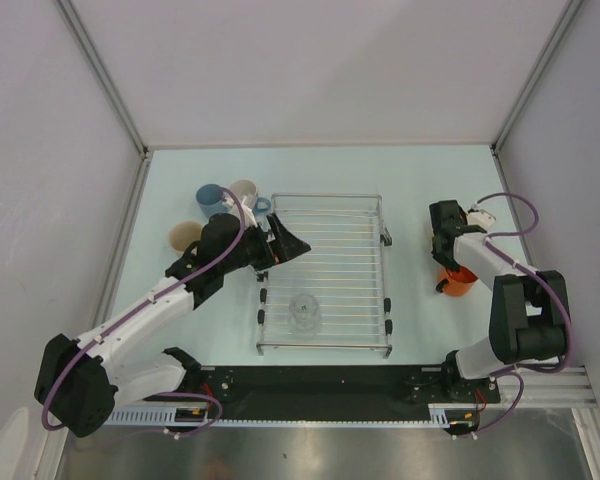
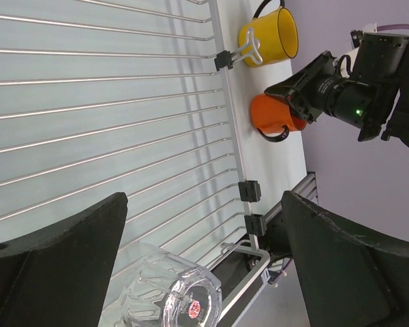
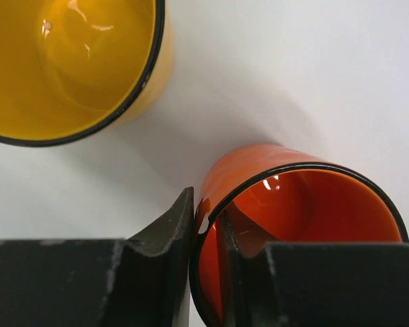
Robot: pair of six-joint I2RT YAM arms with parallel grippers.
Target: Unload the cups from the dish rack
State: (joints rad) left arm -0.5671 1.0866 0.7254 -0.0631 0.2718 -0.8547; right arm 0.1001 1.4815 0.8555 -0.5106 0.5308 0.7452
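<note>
The silver wire dish rack (image 1: 340, 225) lies mid-table and fills the left wrist view (image 2: 88, 102). A small clear glass (image 1: 304, 312) lies on its near part, also low in the left wrist view (image 2: 170, 296). My left gripper (image 1: 285, 243) hangs open and empty over the rack's far left, with the glass nearer the front than its fingers (image 2: 206, 204). My right gripper (image 1: 448, 258) is shut on the orange mug's (image 3: 307, 197) wall, one finger inside and one outside (image 3: 208, 218). The mug (image 1: 459, 283) is right of the rack. The yellow cup (image 3: 68, 61) stands beside it.
Left of the rack stand a light blue cup (image 1: 210, 197), a second cup with a blue handle (image 1: 246, 192) and a beige cup (image 1: 185, 236). The yellow cup (image 2: 273, 34) is close to the rack's right rim. White walls enclose the table.
</note>
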